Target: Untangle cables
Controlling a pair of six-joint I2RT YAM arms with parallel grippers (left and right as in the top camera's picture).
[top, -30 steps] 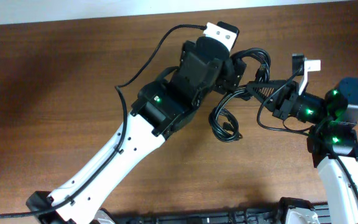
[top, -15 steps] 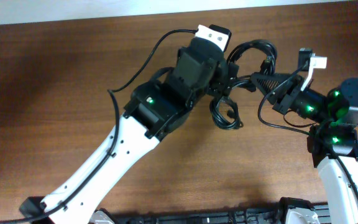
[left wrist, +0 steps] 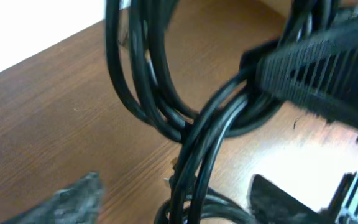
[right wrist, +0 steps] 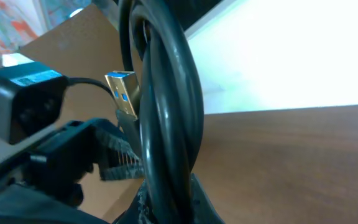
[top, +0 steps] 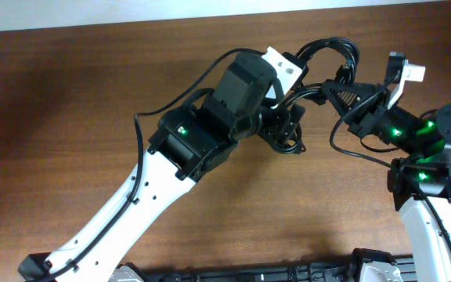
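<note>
The cables are a bundle of thin black cords looped near the table's far edge, with a lower coil hanging toward the wood. My right gripper is shut on the bundle; in the right wrist view the cords rise from its clamped jaws, and a metal USB plug sticks out beside them. My left gripper meets the bundle from the left. In the left wrist view its fingers stand apart, with several strands running through the gap, touching neither finger.
The brown wooden table ends at a white wall strip along the far edge. The right gripper's ribbed finger is close in front of the left wrist camera. The left arm's own black wire arcs over the table.
The right gripper has moved toward the far edge, carrying the bundle up with it. The left gripper's fingers have narrowed around the strands. The right gripper has stayed clamped.
</note>
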